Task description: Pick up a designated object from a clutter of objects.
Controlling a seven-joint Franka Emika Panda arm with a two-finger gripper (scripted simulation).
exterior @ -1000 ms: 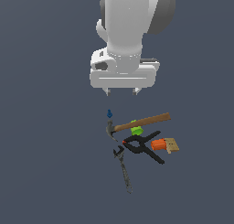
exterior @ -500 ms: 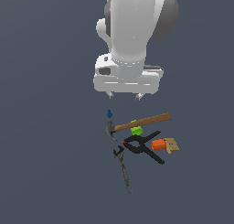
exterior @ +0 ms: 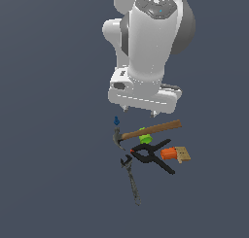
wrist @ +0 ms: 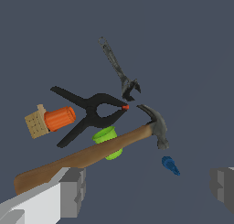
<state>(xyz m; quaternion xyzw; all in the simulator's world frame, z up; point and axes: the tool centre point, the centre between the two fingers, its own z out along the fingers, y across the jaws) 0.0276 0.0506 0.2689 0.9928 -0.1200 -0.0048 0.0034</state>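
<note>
- We see the gripper (exterior: 140,112) with its fingers spread wide, holding nothing, now turned compared with a second ago.
- The orange chunk (exterior: 168,153) lies unmoved, touching the tan block (exterior: 182,154), beside the black clamp (exterior: 151,157).

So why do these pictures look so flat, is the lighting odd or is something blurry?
Exterior view: even light on a plain grey ground, no cast shadows under the hammer or black clamp, and the far-off tools look small and soft-edged. Wrist view: sharper, the orange chunk and green piece shaded only softly; no glare in either.
</note>
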